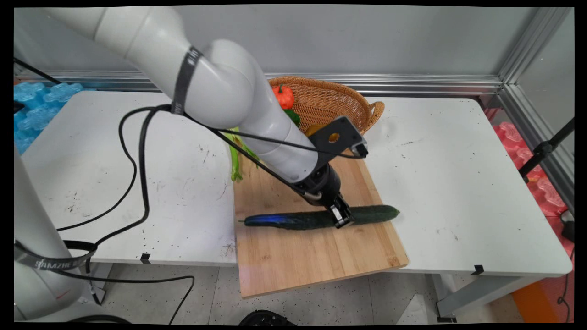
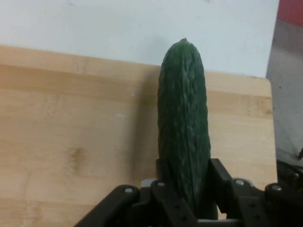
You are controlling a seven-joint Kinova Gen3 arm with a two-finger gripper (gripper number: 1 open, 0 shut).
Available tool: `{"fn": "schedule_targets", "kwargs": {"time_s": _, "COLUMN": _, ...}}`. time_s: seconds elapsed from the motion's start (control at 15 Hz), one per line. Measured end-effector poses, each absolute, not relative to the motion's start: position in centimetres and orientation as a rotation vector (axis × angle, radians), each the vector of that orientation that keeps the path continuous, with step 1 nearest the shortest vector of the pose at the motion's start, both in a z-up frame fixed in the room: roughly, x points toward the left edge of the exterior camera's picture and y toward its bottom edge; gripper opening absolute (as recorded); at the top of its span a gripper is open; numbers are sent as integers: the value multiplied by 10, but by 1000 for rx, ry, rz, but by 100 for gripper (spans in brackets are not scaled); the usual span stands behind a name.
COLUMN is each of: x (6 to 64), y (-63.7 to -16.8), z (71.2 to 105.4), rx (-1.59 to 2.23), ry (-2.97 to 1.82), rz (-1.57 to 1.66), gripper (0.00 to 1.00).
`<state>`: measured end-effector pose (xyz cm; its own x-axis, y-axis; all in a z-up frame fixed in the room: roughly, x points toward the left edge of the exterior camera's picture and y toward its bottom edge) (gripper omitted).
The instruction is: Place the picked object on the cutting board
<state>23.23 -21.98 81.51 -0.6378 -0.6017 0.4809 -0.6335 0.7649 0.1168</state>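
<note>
Two fingers of gripper (image 1: pixel 341 216) clamped on cucumber (image 1: pixel 316 218), one on each long side, right of its middle. Confirmed in hand view: gripper (image 2: pixel 184 189) closed against both flanks of cucumber (image 2: pixel 183 127), rounded tip pointing away from camera.

Cucumber position: flat on board (image 1: pixel 312 256), lengthwise across it, left to right in main view. Dark green, bumpy skin. Right tip over board's right edge, just reaching table (image 1: pixel 458 183); left tip near board's left edge. Cannot tell whether lifted clear of board or resting on it.

Board: light wood, rectangular, on table's near side, near edge overhanging table front. In hand view, board (image 2: pixel 71 132) under and to both sides of cucumber, white table (image 2: pixel 118 23) beyond it.

Behind board, at table's far edge: wicker basket (image 1: pixel 335 103), partly hidden by arm. Inside, visible past arm: small orange pumpkin (image 1: pixel 284 96) at left rim, green item (image 1: pixel 292 117) just below it, yellow item (image 1: pixel 314 129) mostly hidden.

Left of arm, at board's far left corner: pale green stalks (image 1: pixel 236 158), partly on board, partly on table, upper part hidden by arm.

Black cables (image 1: pixel 137 174) hanging from arm in loops over table's left half.
</note>
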Motion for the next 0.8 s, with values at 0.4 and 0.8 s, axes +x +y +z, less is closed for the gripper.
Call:
{"fn": "schedule_targets", "kwargs": {"time_s": 0.4, "x": 232, "y": -220, "z": 790, "rx": 934, "ry": -2467, "rz": 57, "gripper": 0}}
{"fn": "schedule_targets", "kwargs": {"time_s": 0.8, "x": 238, "y": -215, "z": 778, "rx": 935, "ry": -2471, "rz": 37, "gripper": 100}}
